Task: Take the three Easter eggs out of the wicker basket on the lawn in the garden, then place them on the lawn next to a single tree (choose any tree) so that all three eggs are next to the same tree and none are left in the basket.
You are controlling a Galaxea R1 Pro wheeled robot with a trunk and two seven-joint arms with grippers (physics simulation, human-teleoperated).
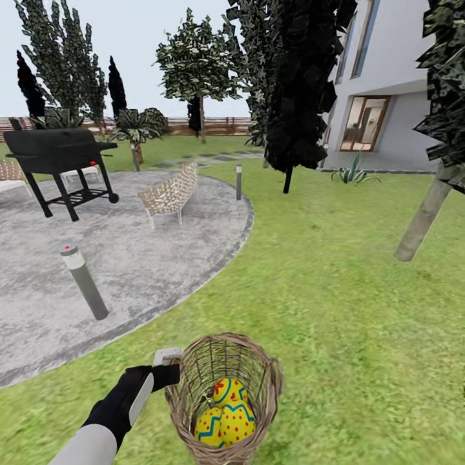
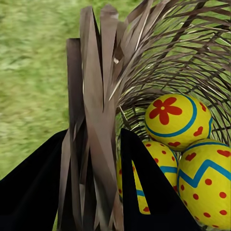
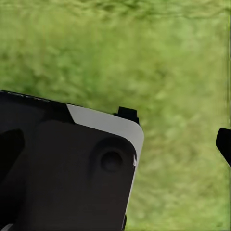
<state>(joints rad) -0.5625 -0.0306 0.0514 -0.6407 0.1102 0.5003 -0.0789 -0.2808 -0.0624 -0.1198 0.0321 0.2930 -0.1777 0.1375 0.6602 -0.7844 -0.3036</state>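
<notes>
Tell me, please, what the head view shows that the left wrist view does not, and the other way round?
The head view alone takes in the surroundings: the black grill, the grey paving, the white house, the pale-trunked tree and the left arm reaching to the basket. The left wrist view alone shows, close up, the left gripper with its fingers either side of the basket wall, and the red flower on one egg. Both show the wicker basket, the Easter eggs inside it and the lawn.
</notes>
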